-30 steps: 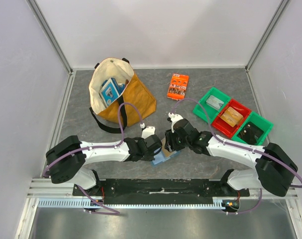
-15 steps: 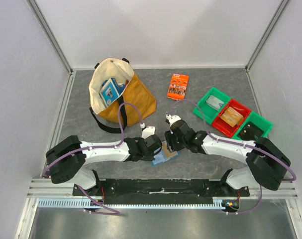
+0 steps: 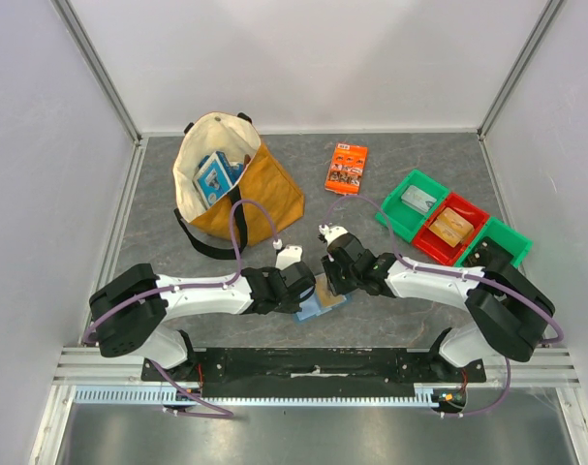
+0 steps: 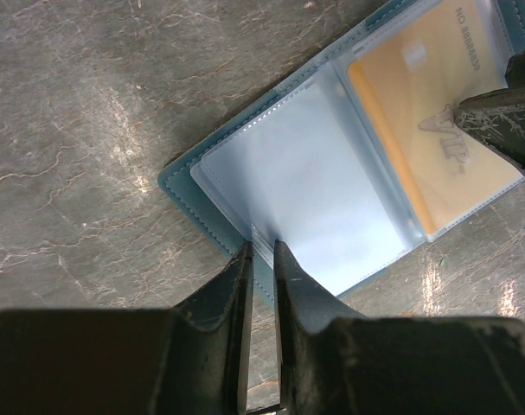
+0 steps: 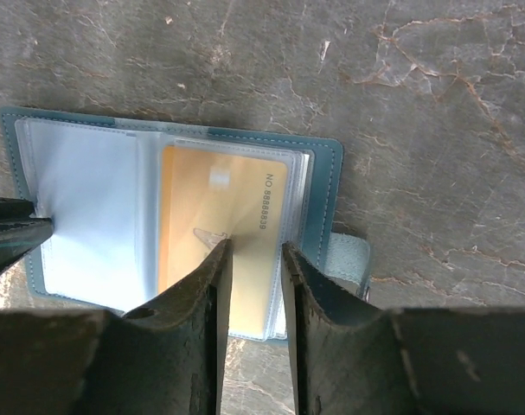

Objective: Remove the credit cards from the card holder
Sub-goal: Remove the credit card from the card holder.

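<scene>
- Presently the card holder (image 3: 322, 306) lies opened flat on the table (image 3: 158, 194), at about 6 o'clock in the overhead view, between the two wrists.
- Left gripper (image 4: 262, 258): the jaws are nearly together, pinching the edge of the holder's clear pocket page at its 6 o'clock corner (seen from the left wrist).
- Right gripper (image 5: 253, 252): the fingers stand a narrow gap apart, tips down on the pocket over the tan-orange credit card (image 5: 245, 199), with nothing caught between them.
- The card sits inside its sleeve, face up (a number runs along one edge).
- Farther back are a tote bag (image 3: 264, 194) at 10 o'clock, an orange packet (image 3: 347, 167) at 12 and coloured bins (image 3: 451, 228) at 2.
</scene>
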Available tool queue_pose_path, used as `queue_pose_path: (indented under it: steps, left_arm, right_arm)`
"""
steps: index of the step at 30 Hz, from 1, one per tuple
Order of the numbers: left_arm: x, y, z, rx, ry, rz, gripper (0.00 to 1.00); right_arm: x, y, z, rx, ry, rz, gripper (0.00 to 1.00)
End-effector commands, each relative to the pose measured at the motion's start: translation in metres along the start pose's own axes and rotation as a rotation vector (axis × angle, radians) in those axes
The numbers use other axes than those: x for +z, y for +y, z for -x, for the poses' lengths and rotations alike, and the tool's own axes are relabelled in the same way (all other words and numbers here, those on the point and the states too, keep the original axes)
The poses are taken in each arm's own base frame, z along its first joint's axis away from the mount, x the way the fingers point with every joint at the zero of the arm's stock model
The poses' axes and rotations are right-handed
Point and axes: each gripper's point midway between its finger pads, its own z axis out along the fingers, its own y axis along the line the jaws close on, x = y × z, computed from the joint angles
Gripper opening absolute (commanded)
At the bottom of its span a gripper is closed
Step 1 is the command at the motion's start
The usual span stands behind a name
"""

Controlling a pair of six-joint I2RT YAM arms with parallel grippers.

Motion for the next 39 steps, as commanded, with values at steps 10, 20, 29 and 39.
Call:
queue_pose_path:
  steps: [10,20,29,39]
  left_arm:
    - [0.005,0.008,-0.005,0.005,0.004,0.031,0.2]
    - [0.004,0.007,-0.005,0.007,0.003,0.029,0.2]
    - [0.005,0.007,-0.005,0.009,0.005,0.03,0.2]
    - [0.005,0.007,-0.005,0.008,0.006,0.032,0.2]
  right_arm:
    - [-0.011,0.022,0.031,-0.006,-0.086,0.097,0.25]
    - [-0.008,0.007,0.029,0.03,-0.085,0.025,0.43]
    - [0.001,0.006,0.016,0.032,-0.039,0.024,0.45]
    - [-0.002,0.001,0.014,0.038,-0.045,0.007,0.49]
